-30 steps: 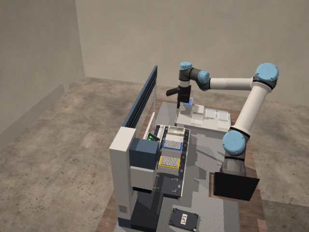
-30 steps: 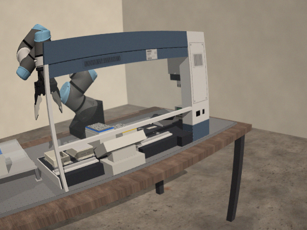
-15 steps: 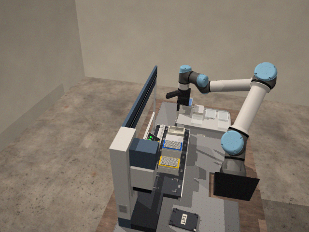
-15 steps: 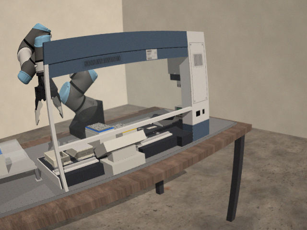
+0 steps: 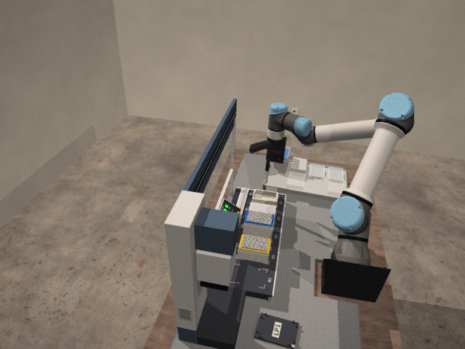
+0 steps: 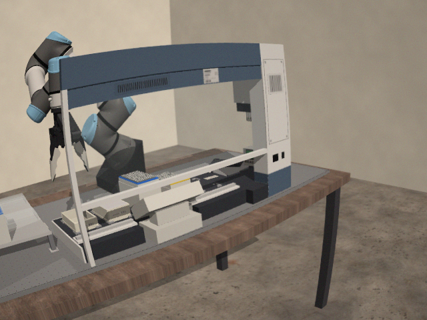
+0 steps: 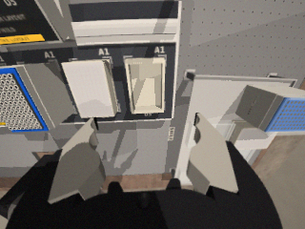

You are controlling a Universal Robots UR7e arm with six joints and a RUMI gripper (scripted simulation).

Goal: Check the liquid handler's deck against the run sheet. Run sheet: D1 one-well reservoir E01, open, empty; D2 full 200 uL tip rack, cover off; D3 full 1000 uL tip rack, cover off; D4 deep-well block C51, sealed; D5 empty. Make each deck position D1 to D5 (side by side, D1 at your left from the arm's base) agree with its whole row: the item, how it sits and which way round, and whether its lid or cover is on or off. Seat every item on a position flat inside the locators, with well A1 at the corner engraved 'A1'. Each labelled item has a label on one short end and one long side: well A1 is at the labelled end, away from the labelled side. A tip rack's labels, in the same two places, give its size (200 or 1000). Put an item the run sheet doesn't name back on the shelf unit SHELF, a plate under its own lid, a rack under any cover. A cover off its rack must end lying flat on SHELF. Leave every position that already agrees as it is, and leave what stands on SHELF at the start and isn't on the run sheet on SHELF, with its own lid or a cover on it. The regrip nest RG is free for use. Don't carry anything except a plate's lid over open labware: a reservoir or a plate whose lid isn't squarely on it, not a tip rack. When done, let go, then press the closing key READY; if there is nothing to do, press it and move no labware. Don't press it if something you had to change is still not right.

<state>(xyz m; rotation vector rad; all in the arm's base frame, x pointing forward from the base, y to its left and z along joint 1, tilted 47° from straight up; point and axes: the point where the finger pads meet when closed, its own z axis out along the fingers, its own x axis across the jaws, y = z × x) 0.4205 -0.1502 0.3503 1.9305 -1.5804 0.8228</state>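
Top view, near to far: a dark plate marked LP1 (image 5: 277, 330) is lying on the table's near end, well apart from the deck. Beyond it the nearest deck position (image 5: 259, 279) is showing bare dark surface, then a yellow-framed tip rack (image 5: 255, 243) is sitting uncovered, then a blue-framed tip rack (image 5: 259, 217) also uncovered, just beside it. Farther along, a flat white-topped block (image 7: 90, 88) is sitting next to the open cream one-well reservoir (image 7: 145, 86) at the deck's far end; both are lying under engraved A1 marks in the wrist view. Labels are too small to read, so rack sizes cannot be told. The arm's base (image 5: 379, 279) is standing right of the deck. Far right, the white shelf unit (image 5: 277, 184) is carrying several pale items plus a tilted grey box with a blue gridded face (image 7: 286, 114). The gripper (image 7: 144, 155) is hanging in the air near the shelf's left end, past the deck's far end, pointing down, its jaws spread wide with nothing between them, touching nothing.
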